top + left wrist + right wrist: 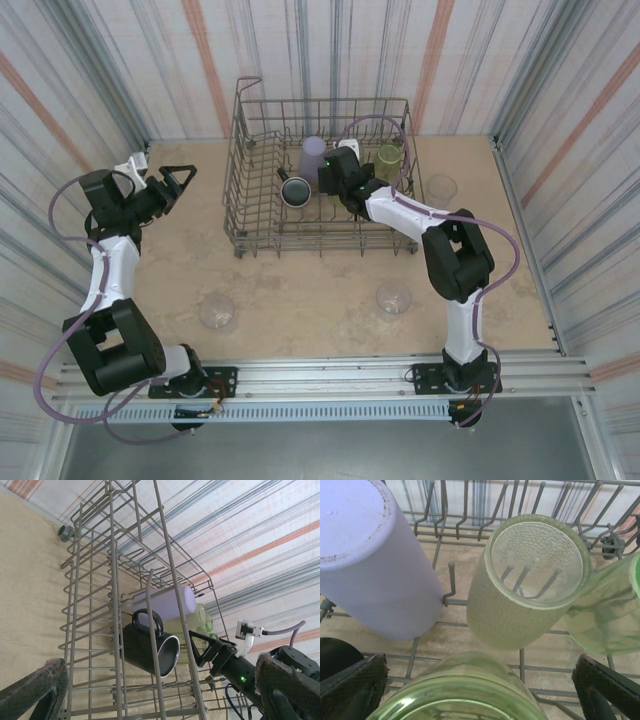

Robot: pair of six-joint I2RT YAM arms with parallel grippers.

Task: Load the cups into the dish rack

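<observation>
Green cup (470, 692), lavender cup (375, 565), perhaps mug (335, 655)

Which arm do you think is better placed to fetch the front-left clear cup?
Left, probably: the left gripper is open on that clear cup's side; the right gripper is inside the dish rack.

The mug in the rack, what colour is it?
The mug is black, dark inside; the left wrist view shows it best.
</observation>
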